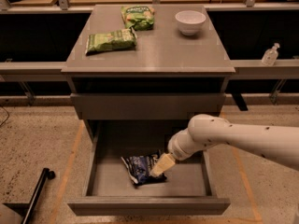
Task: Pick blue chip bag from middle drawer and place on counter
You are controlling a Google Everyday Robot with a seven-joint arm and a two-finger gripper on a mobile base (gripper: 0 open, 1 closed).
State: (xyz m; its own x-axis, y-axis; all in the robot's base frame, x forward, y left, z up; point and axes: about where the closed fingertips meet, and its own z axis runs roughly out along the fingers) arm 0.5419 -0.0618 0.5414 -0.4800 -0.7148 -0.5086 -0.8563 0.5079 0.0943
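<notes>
The blue chip bag (142, 167) lies crinkled on the floor of the open middle drawer (148, 204), a little left of its centre. My gripper (159, 168) reaches down into the drawer from the right on a white arm, and its cream-coloured tip rests at the bag's right edge. The counter (159, 50) is the grey top of the cabinet above the drawer.
Two light-green snack bags (111, 41) (138, 16) and a white bowl (190, 21) lie on the counter. A shut grey drawer front (148, 105) sits above the open drawer. A clear bottle (270, 55) stands on the right ledge. A black pole (36, 195) lies on the floor at left.
</notes>
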